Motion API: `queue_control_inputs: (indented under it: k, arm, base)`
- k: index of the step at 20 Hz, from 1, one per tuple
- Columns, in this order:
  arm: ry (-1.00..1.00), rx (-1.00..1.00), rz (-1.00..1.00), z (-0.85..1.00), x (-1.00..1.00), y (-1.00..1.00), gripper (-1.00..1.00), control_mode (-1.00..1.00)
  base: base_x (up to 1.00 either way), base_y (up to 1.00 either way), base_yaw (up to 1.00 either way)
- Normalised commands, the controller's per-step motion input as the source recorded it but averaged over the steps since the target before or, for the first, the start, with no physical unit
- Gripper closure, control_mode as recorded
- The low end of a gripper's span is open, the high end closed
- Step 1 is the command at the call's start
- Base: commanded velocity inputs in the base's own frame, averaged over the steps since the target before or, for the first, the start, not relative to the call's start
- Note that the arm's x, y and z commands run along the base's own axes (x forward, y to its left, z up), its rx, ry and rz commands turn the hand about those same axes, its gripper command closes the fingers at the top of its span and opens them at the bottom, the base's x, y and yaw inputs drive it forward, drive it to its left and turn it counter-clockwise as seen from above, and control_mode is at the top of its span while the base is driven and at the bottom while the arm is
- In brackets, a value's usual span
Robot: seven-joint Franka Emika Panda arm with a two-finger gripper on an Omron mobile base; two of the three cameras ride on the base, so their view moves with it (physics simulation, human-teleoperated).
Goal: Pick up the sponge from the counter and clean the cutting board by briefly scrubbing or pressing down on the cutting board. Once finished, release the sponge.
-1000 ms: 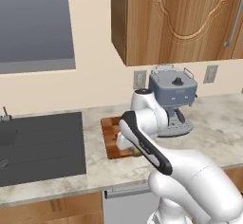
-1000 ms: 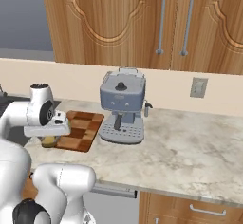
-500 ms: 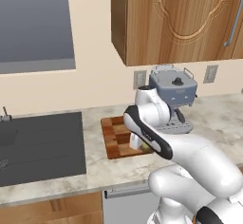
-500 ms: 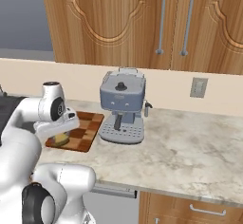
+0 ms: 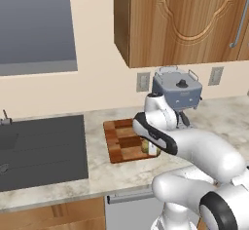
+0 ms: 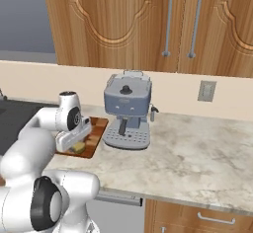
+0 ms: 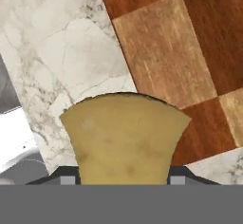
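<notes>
The tan-yellow sponge (image 7: pixel 124 137) sits between my fingertips (image 7: pixel 62 176), and my gripper (image 7: pixel 122 178) is shut on it. Beneath it lie the front right corner of the checkered cutting board (image 7: pixel 175 52) and the marbled counter (image 7: pixel 57 52). From the left base, the sponge (image 5: pixel 146 147) in the gripper (image 5: pixel 150 149) hangs low at the near right corner of the cutting board (image 5: pixel 124 139). From the right base, the sponge (image 6: pixel 78 148) and gripper (image 6: pixel 74 145) are at the front edge of the cutting board (image 6: pixel 98 127). Whether the sponge touches the board I cannot tell.
A grey-blue coffee machine (image 5: pixel 177 95) stands just right of the board, close to my arm, and is seen again (image 6: pixel 127 108). The dark sink lies to the left. Wall cabinets (image 6: pixel 148 24) hang above. Open counter (image 6: pixel 197 153) stretches to the right.
My gripper has carried the sponge rightward along the board's near edge, from its left part to its front right corner. The board and coffee machine have not moved.
</notes>
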Motion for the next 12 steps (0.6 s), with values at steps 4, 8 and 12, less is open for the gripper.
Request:
queue_control_inputs:
  k: [4,8,12]
  arm:
    - [0.06,0.0,0.28,-0.28,0.49,-0.07,1.0,-1.0]
    - [0.0,0.0,0.15,-0.22,0.26,0.0,1.0,-1.0]
    - [0.0,0.0,0.07,-0.21,0.11,0.0,1.0,-1.0]
  base:
    - [0.0,0.0,0.0]
    - [0.0,0.0,0.0]
    - [0.0,0.0,0.0]
